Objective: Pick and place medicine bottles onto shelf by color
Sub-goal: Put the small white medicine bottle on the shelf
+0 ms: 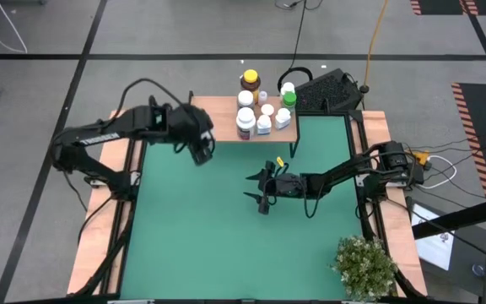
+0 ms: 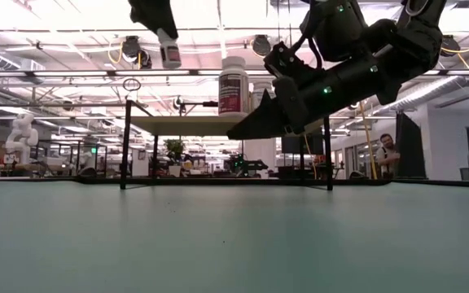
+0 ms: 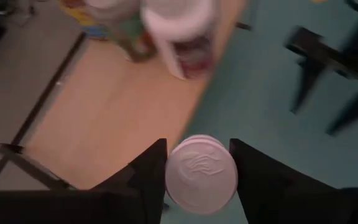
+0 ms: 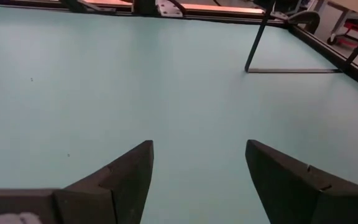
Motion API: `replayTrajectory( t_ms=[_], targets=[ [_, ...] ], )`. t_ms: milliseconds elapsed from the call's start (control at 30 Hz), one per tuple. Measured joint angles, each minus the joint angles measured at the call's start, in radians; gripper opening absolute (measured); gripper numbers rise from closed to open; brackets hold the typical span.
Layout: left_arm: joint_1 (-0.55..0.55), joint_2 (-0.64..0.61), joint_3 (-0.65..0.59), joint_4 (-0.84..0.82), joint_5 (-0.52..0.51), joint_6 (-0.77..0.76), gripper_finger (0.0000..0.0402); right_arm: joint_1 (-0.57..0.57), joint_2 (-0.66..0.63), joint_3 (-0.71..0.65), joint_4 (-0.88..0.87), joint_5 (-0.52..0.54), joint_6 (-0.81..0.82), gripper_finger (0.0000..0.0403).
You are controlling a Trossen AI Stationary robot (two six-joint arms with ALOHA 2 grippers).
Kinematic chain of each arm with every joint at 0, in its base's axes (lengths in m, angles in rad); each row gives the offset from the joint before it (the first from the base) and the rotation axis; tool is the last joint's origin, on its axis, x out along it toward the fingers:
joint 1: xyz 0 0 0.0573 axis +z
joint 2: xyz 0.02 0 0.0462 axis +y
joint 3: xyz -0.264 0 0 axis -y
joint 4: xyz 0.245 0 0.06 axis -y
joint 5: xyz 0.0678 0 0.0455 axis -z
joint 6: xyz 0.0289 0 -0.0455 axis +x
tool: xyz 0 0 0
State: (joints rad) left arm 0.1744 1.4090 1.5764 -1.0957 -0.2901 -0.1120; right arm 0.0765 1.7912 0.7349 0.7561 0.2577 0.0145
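Observation:
The shelf (image 1: 218,118) is a light-wood board on thin black legs at the table's far edge. On its right half stand several medicine bottles: white ones (image 1: 245,120), a green-capped one (image 1: 289,99) and an amber one with a yellow cap (image 1: 250,80). My left gripper (image 1: 201,150) hovers by the shelf's near left part, shut on a white bottle (image 3: 201,173) with a white cap. My right gripper (image 1: 256,189) stands open over the middle of the green table, with nothing between its fingers (image 4: 129,168). My left gripper pinches the white bottle between its two fingers, one on each side just below the round cap (image 3: 201,171). The fingers slant down from the table's left side. The bottle (image 2: 169,50) hangs below them, lifted clear, higher than the shelf board (image 2: 194,124).
A leafy potted plant (image 1: 365,266) stands at the table's near right corner. A black object (image 1: 327,89) lies beyond the shelf's right end. The shelf's left half (image 3: 104,112) is bare wood. A person (image 2: 389,155) shows far off in the room.

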Motion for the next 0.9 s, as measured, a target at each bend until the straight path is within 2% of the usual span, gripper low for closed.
replayTrajectory(
  t_ms=[167,233,433,667,900],
  targets=[
    [0.124,0.022,-0.007,0.084,0.003,0.072,0.0150,0.000,0.000,0.000,0.002,0.000,-0.008,0.0251],
    [0.169,0.040,-0.011,0.141,0.032,0.102,0.0154,0.000,0.000,0.000,0.002,0.000,-0.014,0.0251],
    [0.285,0.122,-0.015,0.174,0.114,0.156,0.0165,-0.003,0.000,0.000,0.004,0.000,-0.026,0.0251],
    [0.373,0.241,-0.015,0.241,0.158,0.183,0.0165,-0.003,0.000,0.000,0.014,0.000,-0.026,0.0251],
    [0.439,0.282,-0.015,0.283,0.213,0.188,0.0170,-0.010,0.000,0.000,0.017,0.000,-0.025,0.0251]
  ],
)
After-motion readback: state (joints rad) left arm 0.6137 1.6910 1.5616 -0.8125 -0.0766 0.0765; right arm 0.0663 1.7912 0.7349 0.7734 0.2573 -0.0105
